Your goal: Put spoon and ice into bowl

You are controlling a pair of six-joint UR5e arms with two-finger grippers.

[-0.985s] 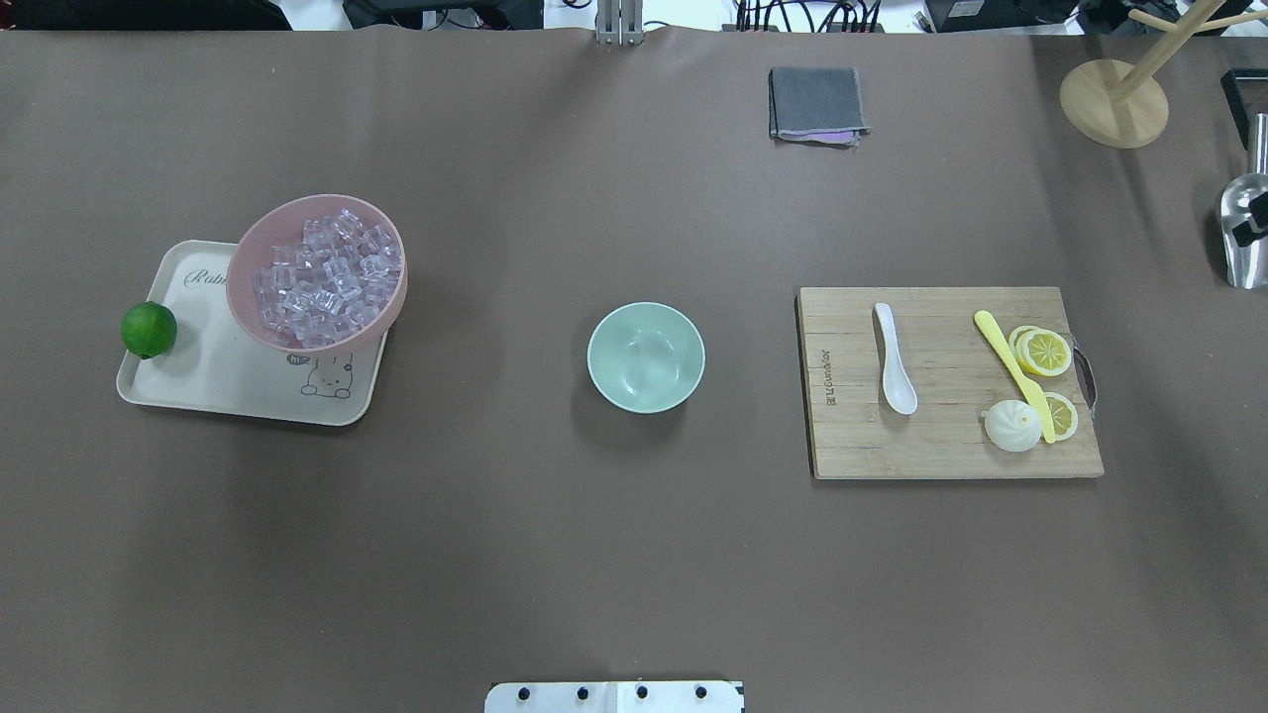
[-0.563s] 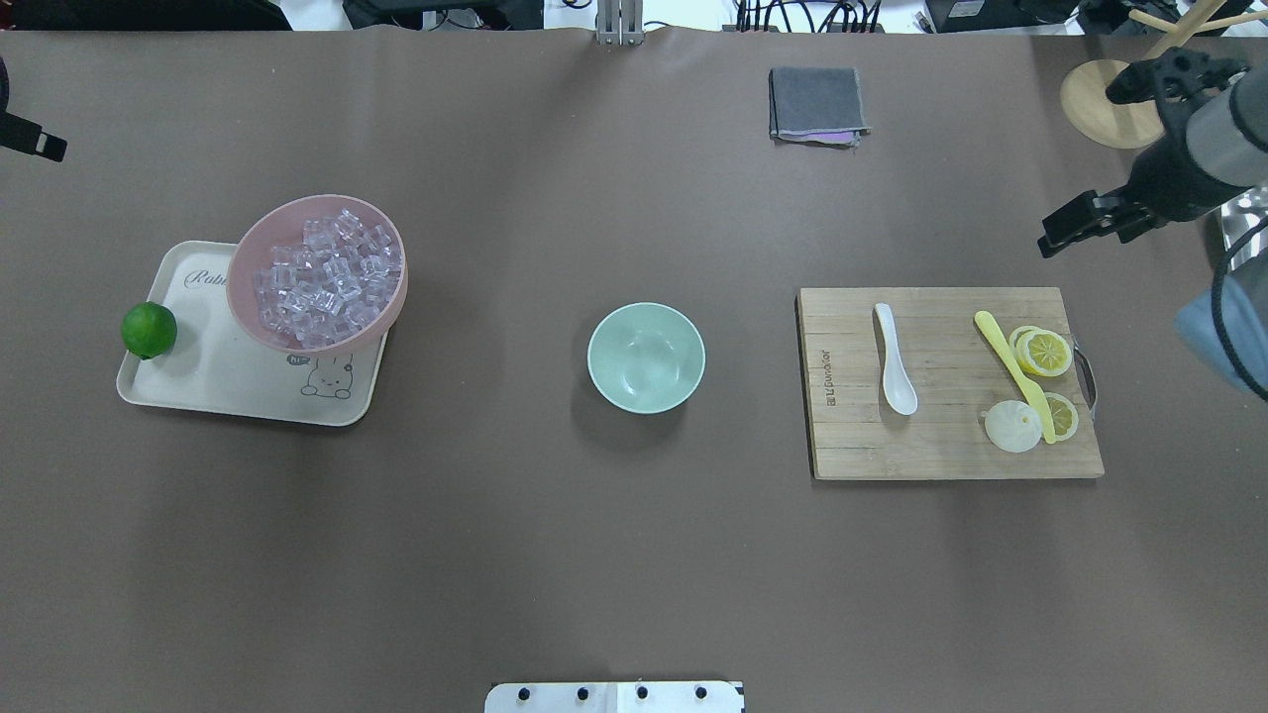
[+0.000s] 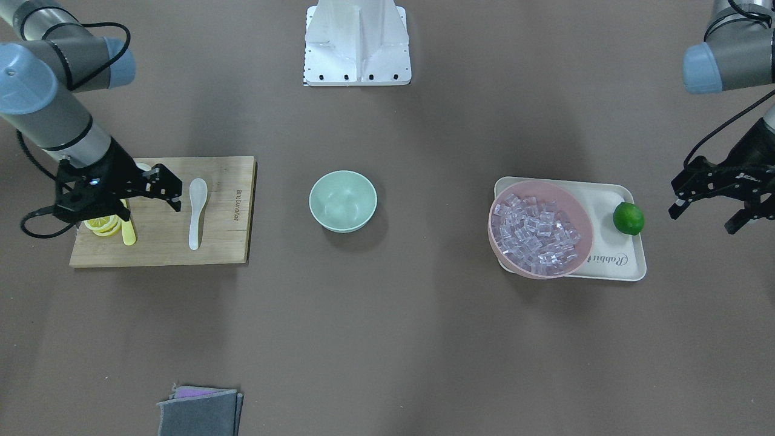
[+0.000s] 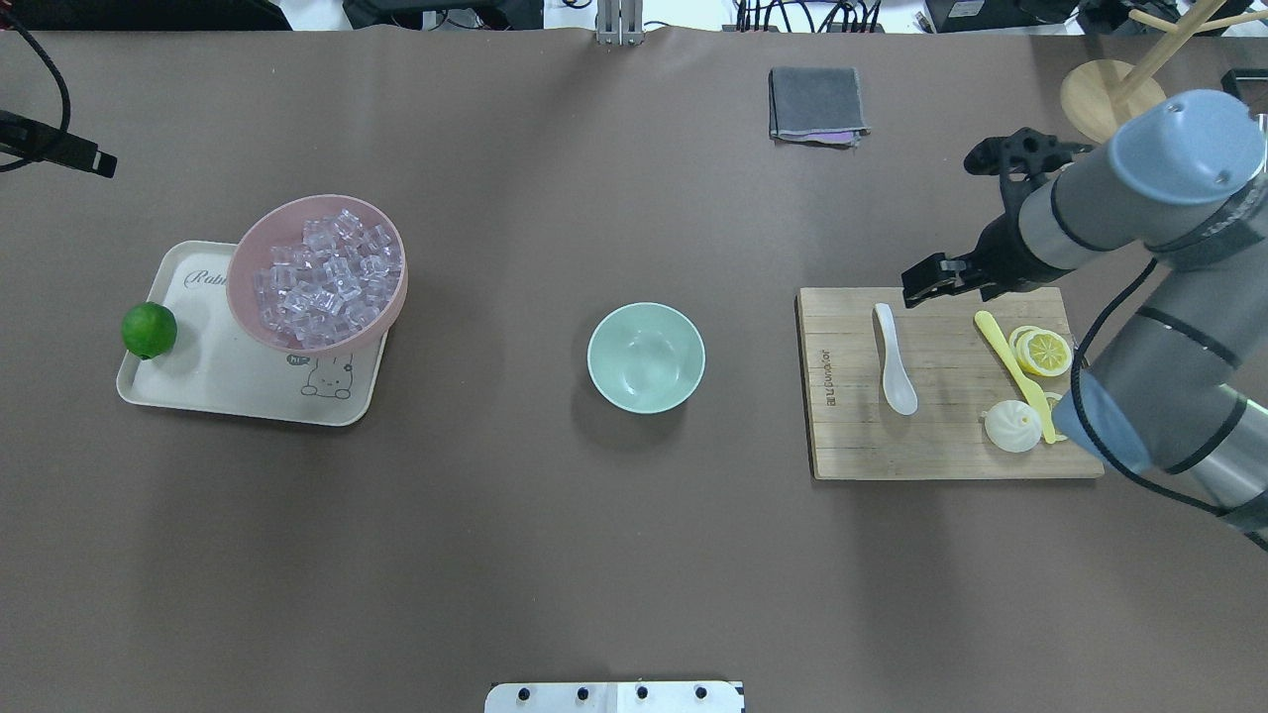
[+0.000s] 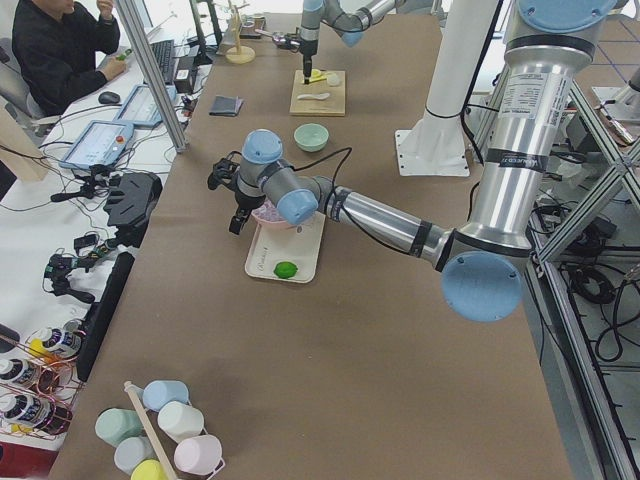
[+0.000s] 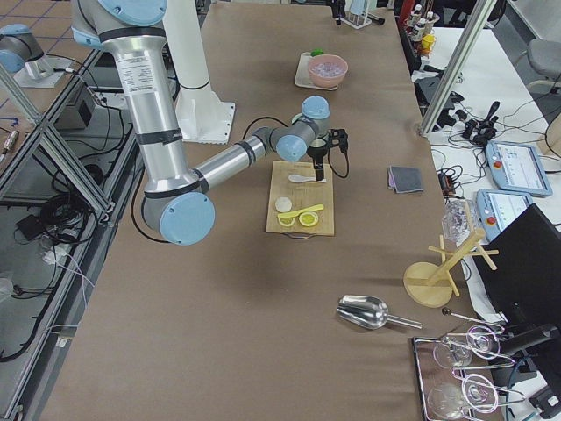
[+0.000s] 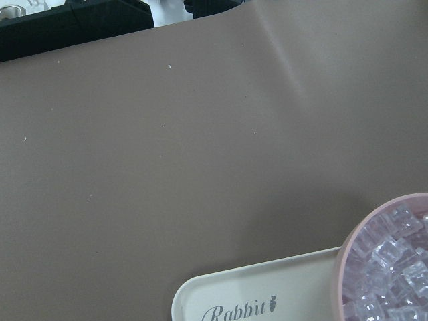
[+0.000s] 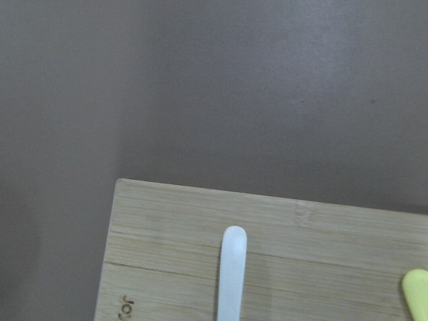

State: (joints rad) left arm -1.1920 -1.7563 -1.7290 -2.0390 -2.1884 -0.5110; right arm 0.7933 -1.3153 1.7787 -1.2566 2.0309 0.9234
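A wooden cutting board (image 4: 951, 446) lies on the table (image 4: 555, 545), right of centre in the overhead view. On it rest a yellow plastic knife (image 4: 1005, 361), lemon slices (image 4: 1047, 352) just beside the knife, and a white bun (image 4: 1011, 427) touching the knife. At the left, a cream tray (image 4: 213, 381) carries a pink bowl (image 4: 234, 287) and a green lime (image 4: 149, 330). A folded grey cloth (image 4: 815, 102) lies at the far edge. A wooden stand (image 4: 1095, 104) occupies the far right corner, with a metal scoop (image 6: 364, 311) near it.

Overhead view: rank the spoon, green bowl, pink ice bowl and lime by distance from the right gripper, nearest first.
From the right gripper:
1. spoon, on the cutting board, right side.
2. green bowl, in the middle.
3. pink bowl, on the tray, left side.
4. lime, at the tray's left edge.
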